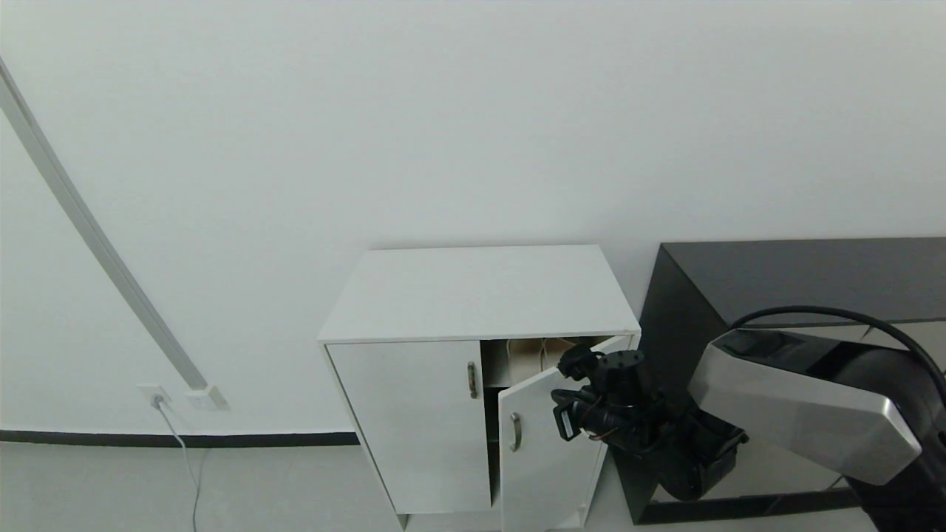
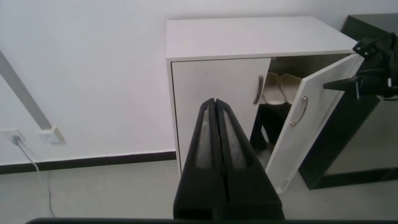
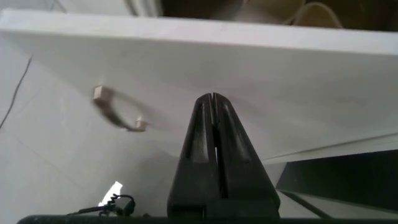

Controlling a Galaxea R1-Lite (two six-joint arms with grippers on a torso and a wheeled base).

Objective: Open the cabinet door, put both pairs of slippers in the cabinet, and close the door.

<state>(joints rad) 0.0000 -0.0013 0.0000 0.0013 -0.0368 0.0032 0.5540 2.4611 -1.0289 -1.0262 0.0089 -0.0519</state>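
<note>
The right door point(image 1: 539, 458) of the white cabinet point(image 1: 473, 295) is found partly open, and a pale pair of slippers point(image 2: 281, 87) is seen on its upper shelf. The right end effector point(image 3: 213, 99) is held at the door's outer face, fingers pressed together with nothing gripped. The left end effector point(image 2: 214, 102) is likewise closed and empty, well back from the cabinet.

The head camera looks down on the white cabinet point(image 1: 473, 292), the left wrist camera faces it from farther back, and the right wrist camera sits close against its half-open door point(image 3: 261, 74), which all three share.
</note>
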